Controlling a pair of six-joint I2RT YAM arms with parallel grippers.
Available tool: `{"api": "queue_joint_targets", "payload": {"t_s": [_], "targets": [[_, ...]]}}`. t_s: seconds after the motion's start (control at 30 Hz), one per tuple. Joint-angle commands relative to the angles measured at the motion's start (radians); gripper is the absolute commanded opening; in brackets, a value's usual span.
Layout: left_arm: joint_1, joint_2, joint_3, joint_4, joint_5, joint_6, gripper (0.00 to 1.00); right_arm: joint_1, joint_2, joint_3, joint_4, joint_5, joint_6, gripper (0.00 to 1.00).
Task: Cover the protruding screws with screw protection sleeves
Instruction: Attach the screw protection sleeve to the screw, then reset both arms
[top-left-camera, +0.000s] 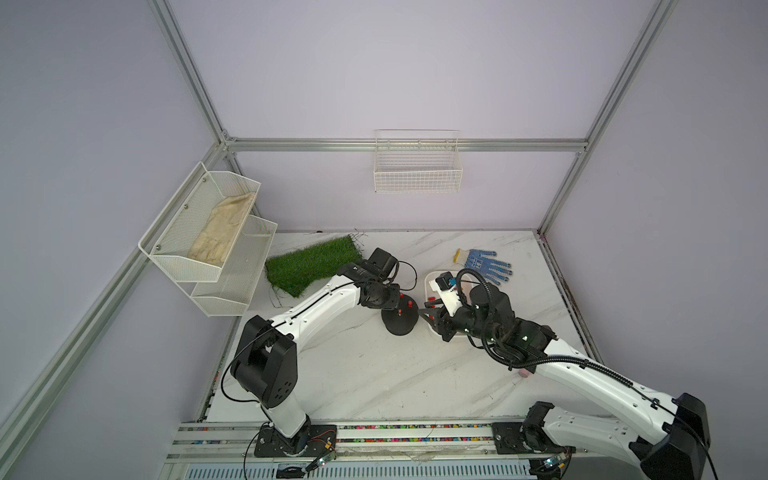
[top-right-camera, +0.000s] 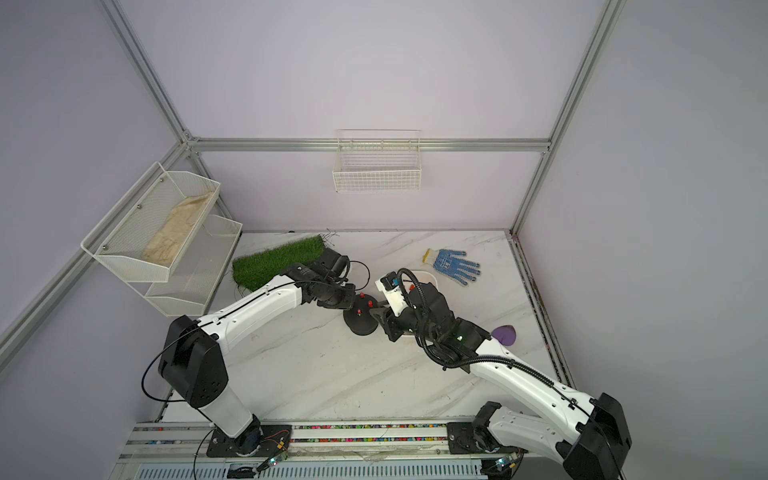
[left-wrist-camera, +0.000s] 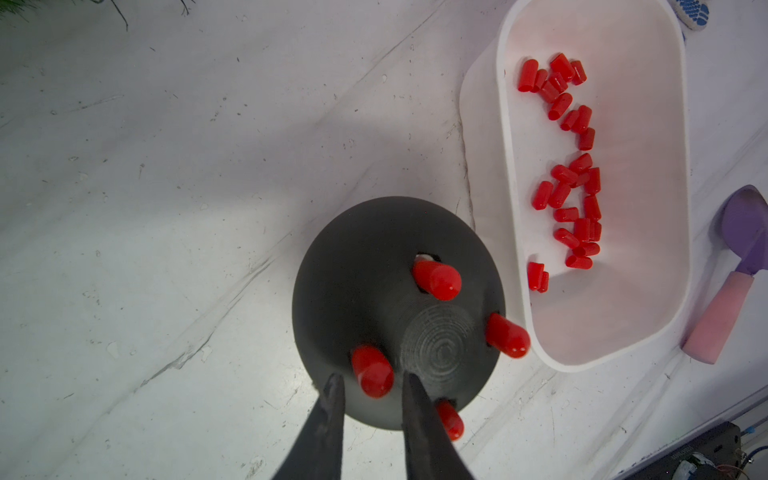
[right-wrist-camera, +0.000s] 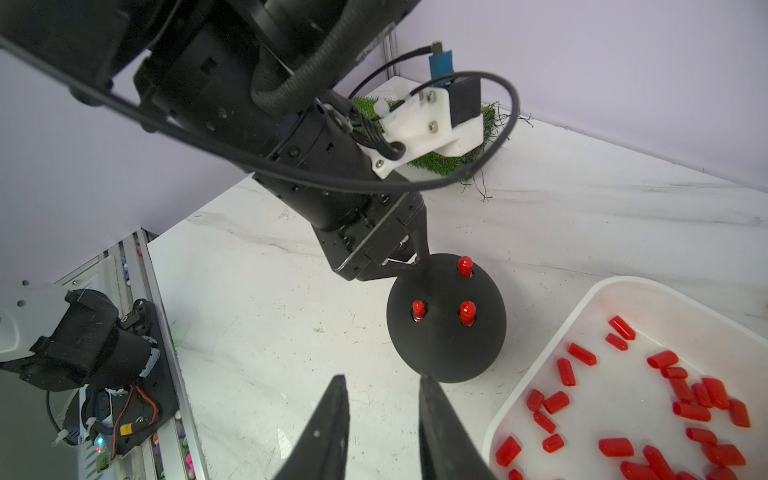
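The black dome base (left-wrist-camera: 357, 266) stands on the marble table beside a white tray (left-wrist-camera: 505, 124). Several red screw protection sleeves sit upright on its protruding screws; only a silvery sliver of screw (left-wrist-camera: 424, 258) shows under one. My left gripper (left-wrist-camera: 372, 377) is open over the dome, its fingers either side of one fitted sleeve (left-wrist-camera: 372, 370) with a gap on each side. My right gripper (right-wrist-camera: 383, 377) is open and empty, its tips in the air off the dome's (right-wrist-camera: 446, 332) right side. Loose sleeves (right-wrist-camera: 685, 407) lie in the tray (right-wrist-camera: 540, 345). Both top views show the dome (top-left-camera: 400, 322) (top-right-camera: 360, 322) between the arms.
A green turf patch (top-left-camera: 309, 266) lies at the back left and a blue dotted glove (top-left-camera: 486, 266) behind the tray. A purple scoop with a pink handle (left-wrist-camera: 739, 257) lies beside the tray. White mesh shelves (top-left-camera: 208, 232) and a wire basket (top-left-camera: 417, 166) hang on the walls.
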Motion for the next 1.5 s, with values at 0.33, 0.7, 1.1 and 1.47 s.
{"api": "queue_joint_targets", "payload": {"t_s": [0.33, 0.7, 1.1, 1.47], "targets": [[-0.006, -0.059, 0.013, 0.003, 0.010, 0.007, 0.23, -0.004, -0.031, -0.027, 0.019, 0.005, 0.007, 0.32], [-0.006, -0.172, 0.010, 0.009, -0.020, -0.004, 0.38, -0.019, -0.039, -0.020, 0.017, 0.018, 0.041, 0.36], [0.050, -0.447, -0.128, 0.041, -0.178, -0.033, 1.00, -0.141, -0.023, 0.011, 0.016, 0.013, 0.100, 0.97], [0.316, -0.550, -0.281, 0.179, -0.295, 0.031, 1.00, -0.303, 0.047, 0.039, 0.014, 0.512, 0.200, 0.97]]}}
